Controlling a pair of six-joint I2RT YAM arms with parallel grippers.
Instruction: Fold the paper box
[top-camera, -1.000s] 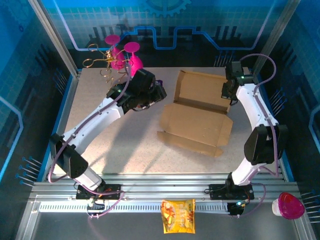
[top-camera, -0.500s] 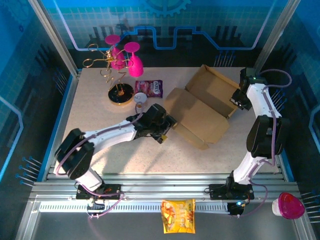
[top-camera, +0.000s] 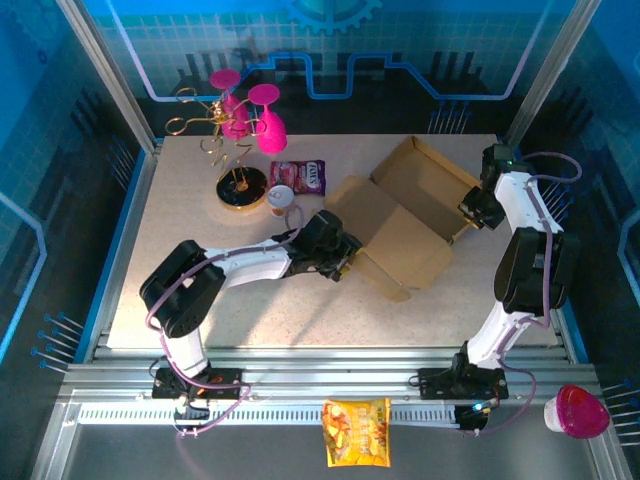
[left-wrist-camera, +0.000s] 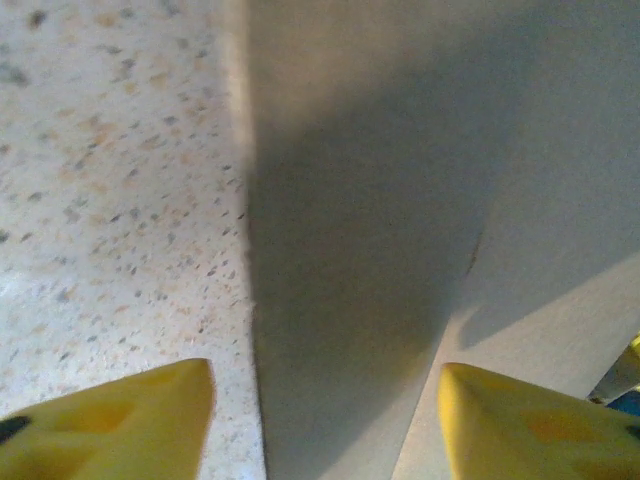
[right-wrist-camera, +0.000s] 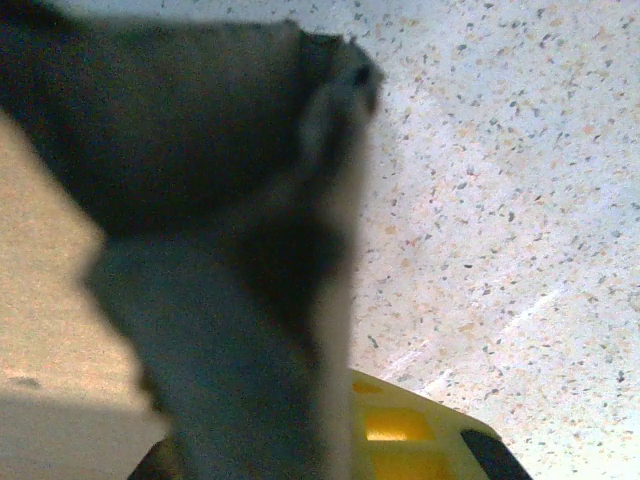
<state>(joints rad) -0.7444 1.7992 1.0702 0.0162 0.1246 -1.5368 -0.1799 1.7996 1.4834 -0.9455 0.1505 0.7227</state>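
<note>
Left gripper (top-camera: 343, 258) is low on the table at the front-left edge of the paper box (top-camera: 400, 225), jaws apart. The wrist camera catches what the overhead cannot: yellow fingers (left-wrist-camera: 120, 425) straddle the cardboard's edge, one over the speckled top, one over the panel, neither pressing it. Right gripper (top-camera: 476, 210) is clamped on the box's right-hand wall. Its own camera is nearly smothered by a dark, blurred flap right against one yellow finger (right-wrist-camera: 400, 440).

From above, the table (top-camera: 190, 210) spreads pale and speckled. The box sits right of centre between the two arms, turned on a diagonal, and its long creases run from back-left to front-right. The walled tray half lies toward the back-right corner, open upward, bare brown inside. The flat panel half lies toward the front-left.

Back-left, a gold rack (top-camera: 243, 190) holds pink glasses (top-camera: 271, 130). Just beside it are a purple packet (top-camera: 300, 177) and a small round can (top-camera: 281, 197). On the near rail lies an orange snack bag (top-camera: 356, 432). At the far right stands a cup (top-camera: 577, 410) with a pink lid, contents hidden.
</note>
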